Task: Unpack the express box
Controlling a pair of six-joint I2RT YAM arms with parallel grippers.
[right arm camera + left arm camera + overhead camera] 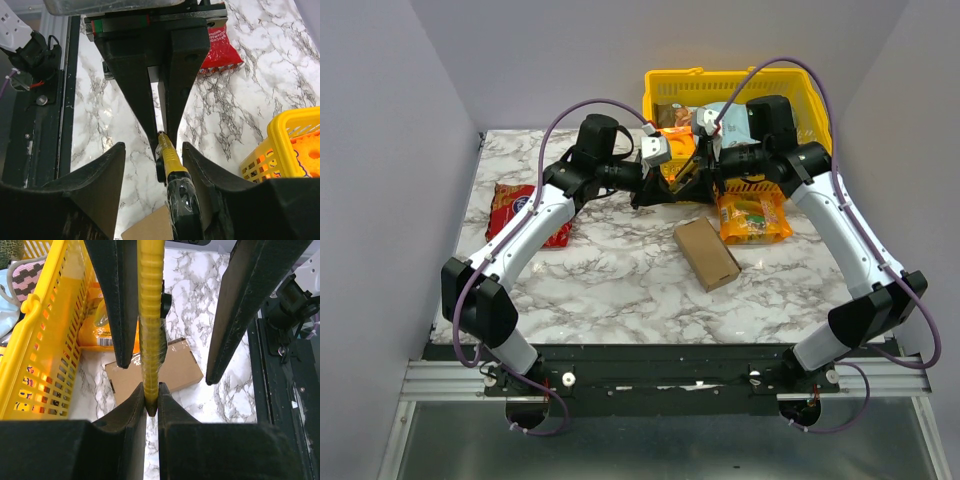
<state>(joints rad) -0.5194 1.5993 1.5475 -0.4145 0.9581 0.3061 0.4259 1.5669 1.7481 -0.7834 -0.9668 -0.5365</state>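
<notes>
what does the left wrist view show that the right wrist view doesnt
Only the left wrist view: the orange snack bag beside the yellow basket, and most of the express box top.

Only the right wrist view: the red snack bag lying on the marble table.

Both: the yellow-handled tool pinched in the left pincer, the yellow basket, the marble table and the express box, though the right wrist view catches just one corner of it.
</notes>
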